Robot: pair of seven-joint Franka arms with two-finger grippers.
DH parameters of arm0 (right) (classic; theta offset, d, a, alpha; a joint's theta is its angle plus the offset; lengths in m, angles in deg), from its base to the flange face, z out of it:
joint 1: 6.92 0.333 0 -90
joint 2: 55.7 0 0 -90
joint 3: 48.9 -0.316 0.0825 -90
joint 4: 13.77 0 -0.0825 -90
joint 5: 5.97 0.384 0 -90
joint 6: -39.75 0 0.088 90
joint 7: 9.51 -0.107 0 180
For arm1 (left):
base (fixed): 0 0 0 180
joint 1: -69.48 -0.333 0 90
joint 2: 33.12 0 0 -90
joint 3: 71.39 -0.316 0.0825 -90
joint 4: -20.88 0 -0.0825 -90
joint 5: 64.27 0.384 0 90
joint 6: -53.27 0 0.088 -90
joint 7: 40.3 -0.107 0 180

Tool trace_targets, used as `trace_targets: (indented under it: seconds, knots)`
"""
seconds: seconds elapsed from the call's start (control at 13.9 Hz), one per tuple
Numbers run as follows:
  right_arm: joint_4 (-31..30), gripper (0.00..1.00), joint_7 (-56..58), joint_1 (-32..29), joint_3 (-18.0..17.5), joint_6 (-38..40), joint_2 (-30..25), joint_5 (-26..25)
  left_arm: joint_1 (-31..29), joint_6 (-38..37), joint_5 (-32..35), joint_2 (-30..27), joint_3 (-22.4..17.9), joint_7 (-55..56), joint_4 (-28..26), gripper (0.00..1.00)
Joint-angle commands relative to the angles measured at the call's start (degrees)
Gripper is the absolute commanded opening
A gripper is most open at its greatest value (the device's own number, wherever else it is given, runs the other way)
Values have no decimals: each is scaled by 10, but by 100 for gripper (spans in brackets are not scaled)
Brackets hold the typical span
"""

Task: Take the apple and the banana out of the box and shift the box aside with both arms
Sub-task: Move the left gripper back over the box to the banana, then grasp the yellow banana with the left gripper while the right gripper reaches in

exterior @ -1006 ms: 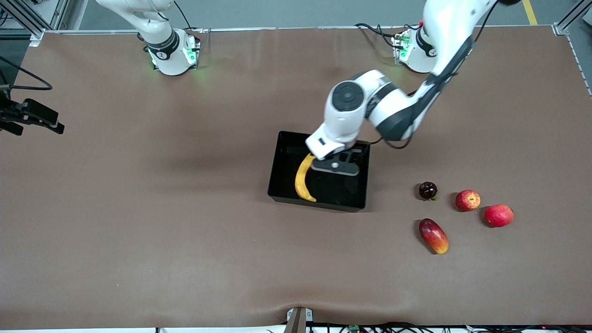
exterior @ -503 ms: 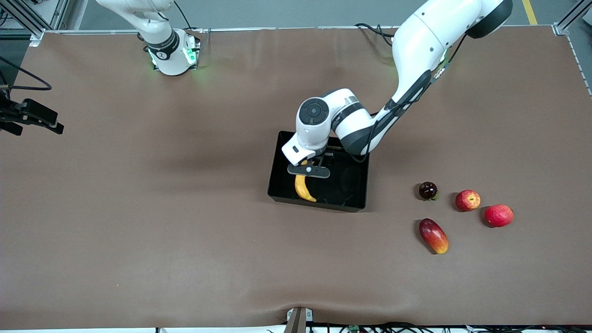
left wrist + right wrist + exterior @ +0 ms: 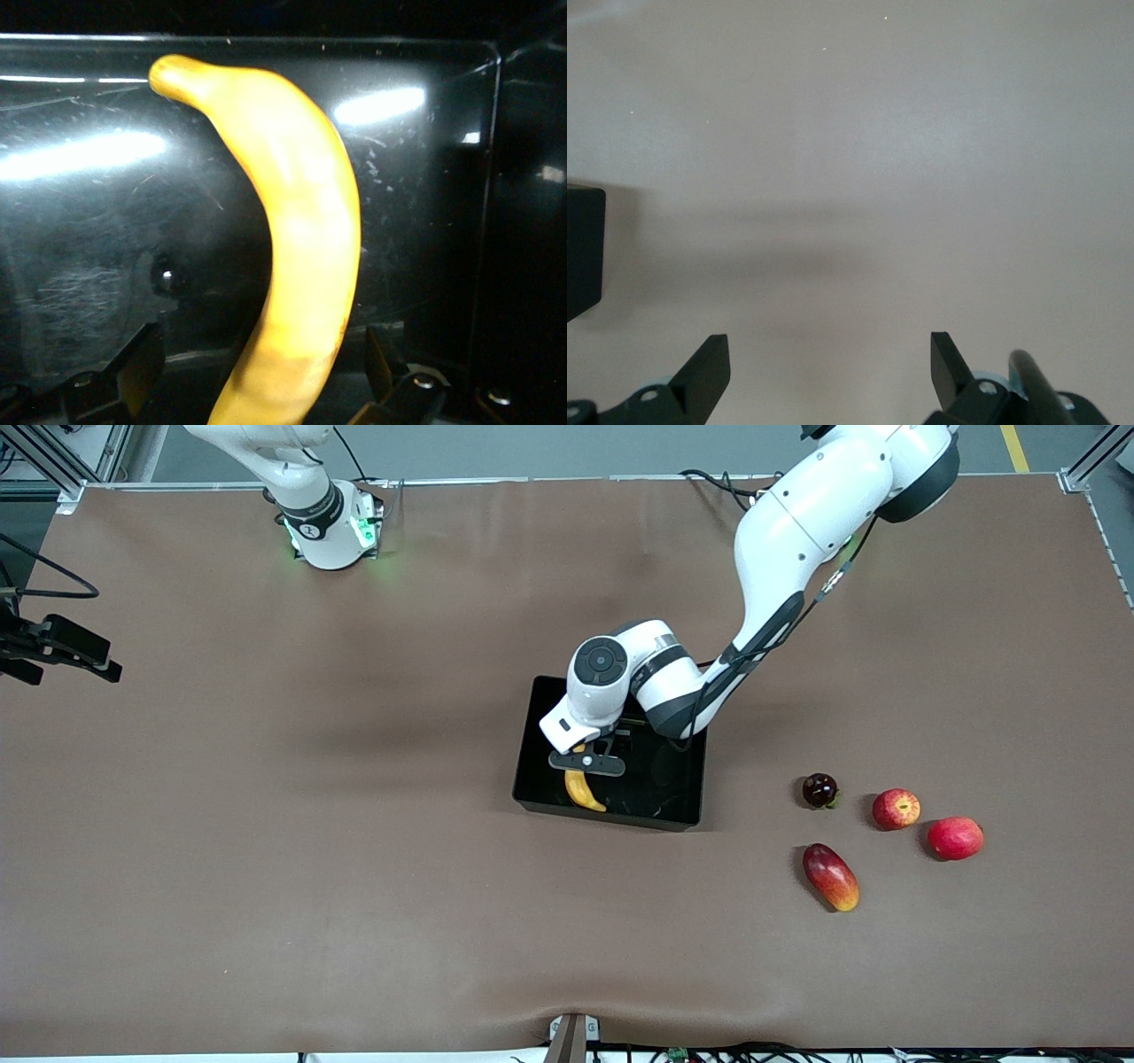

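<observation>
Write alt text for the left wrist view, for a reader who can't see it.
A yellow banana lies on the scratched floor of a glossy black tray, curving up through the middle of the view. The left gripper straddles its near end, jaws open, one on each side.

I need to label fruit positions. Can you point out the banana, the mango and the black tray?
banana (image 3: 580, 791): front view, on its bare lower half.
mango (image 3: 831, 877): front view, middle of its body.
black tray (image 3: 532, 731): front view, on its wall.
</observation>
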Motion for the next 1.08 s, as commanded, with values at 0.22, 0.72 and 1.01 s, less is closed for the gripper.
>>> trace_targets:
  seconds: [0.22,0.72,1.01]
  knots:
    - [-2,100,4,-8,-6,-29,48,5,8,11,21,5,-7,5,14,0]
    - [-2,100,-5,-8,-8,-42,113,19,-3,-42,15,-57,-4,-8,26,0]
    - [7,100,-110,20,-11,-41,115,44,-18,-76,-10,-113,-2,-9,26,0]
